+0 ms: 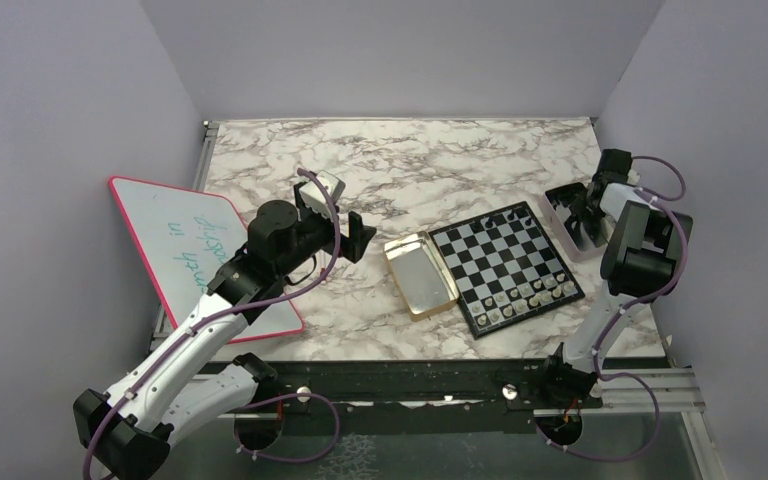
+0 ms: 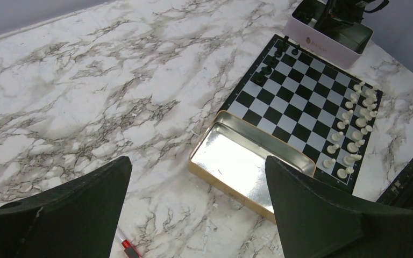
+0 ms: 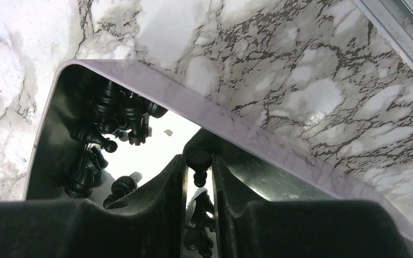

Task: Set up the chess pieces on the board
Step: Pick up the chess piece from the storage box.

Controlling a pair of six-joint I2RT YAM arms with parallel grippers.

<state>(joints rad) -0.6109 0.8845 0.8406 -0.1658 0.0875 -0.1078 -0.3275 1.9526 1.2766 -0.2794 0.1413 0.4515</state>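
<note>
From above, the board (image 1: 505, 262) lies on the marble surface (image 1: 410, 170). A gold tin (image 1: 420, 275) touches its left edge, and a tray (image 1: 572, 240) sits just off its right side. Over the left wrist, pale chess pieces (image 2: 355, 129) line one edge of the board, and the left jaws gape, released. Over the right wrist, the right jaws stand narrowly either side of a black pawn (image 3: 199, 160) among black chess pieces (image 3: 99, 134); I cannot tell whether they pinch it.

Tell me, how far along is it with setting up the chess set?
White pieces stand in two rows along one edge of the board; a few black ones stand opposite. The right gripper straddles another black piece in the tray, where the other black pieces lie waiting.
</note>
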